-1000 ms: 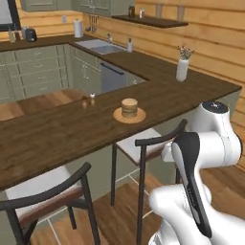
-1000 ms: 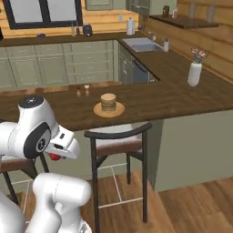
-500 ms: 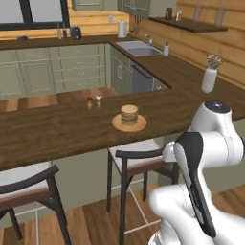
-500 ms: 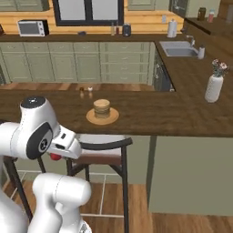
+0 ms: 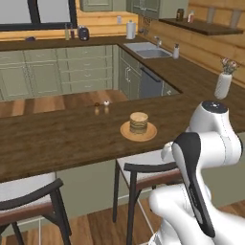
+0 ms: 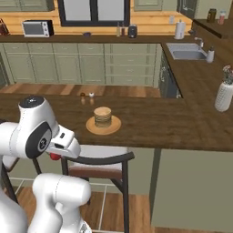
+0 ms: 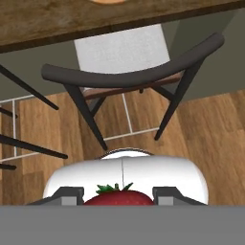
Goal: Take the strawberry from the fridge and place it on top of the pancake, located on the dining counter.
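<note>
Dark wood dining counter [image 5: 57, 139], pancake [image 5: 139, 123] on plate, chair [image 7: 129, 76] below, jaws closed on strawberry [image 7: 119, 196]

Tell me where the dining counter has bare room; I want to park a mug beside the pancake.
The dining counter is bare left of the pancake plate and between it and the vase. Just behind the plate stand two small shakers, so that patch is tighter.

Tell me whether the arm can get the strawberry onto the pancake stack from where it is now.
Probably yes. The end effector holds the small red strawberry low, below the dark-brown wood dining counter, short of the dark curved-back chair. The tan pancake stack has nothing over it, so the arm must first rise past the counter edge.
</note>
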Robot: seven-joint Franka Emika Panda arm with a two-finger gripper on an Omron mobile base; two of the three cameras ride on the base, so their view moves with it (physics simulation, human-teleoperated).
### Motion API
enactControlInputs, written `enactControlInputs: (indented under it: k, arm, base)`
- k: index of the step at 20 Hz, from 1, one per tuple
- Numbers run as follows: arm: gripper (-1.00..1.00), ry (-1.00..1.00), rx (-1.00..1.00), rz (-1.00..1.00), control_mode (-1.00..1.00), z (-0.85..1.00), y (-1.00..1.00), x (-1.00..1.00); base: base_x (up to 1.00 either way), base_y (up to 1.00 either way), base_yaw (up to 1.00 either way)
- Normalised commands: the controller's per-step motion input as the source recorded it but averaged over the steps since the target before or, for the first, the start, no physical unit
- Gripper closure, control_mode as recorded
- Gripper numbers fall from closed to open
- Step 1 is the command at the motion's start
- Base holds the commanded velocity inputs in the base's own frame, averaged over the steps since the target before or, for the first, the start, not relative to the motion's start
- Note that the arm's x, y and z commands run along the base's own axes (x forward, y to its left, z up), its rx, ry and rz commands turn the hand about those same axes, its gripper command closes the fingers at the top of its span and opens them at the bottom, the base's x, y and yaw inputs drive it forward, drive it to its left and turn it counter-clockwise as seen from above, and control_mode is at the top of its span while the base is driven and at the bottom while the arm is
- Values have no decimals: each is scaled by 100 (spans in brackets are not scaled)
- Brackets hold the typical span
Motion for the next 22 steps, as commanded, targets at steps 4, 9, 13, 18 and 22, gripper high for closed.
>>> enactControlInputs:
  k: [4, 9, 13, 18, 22]
  arm:
    - [100, 0, 0, 0, 100, 0, 0, 0]
    - [100, 0, 0, 0, 100, 0, 0, 0]
    - [100, 0, 0, 0, 100, 0, 0, 0]
    - [100, 0, 0, 0, 100, 0, 0, 0]
    - [100, 0, 0, 0, 100, 0, 0, 0]
  base:
    - [50, -59, 5]
    - [39, -72, 3]
    - [23, -39, 0]
    - [17, 0, 0]
    - [45, 0, 0]
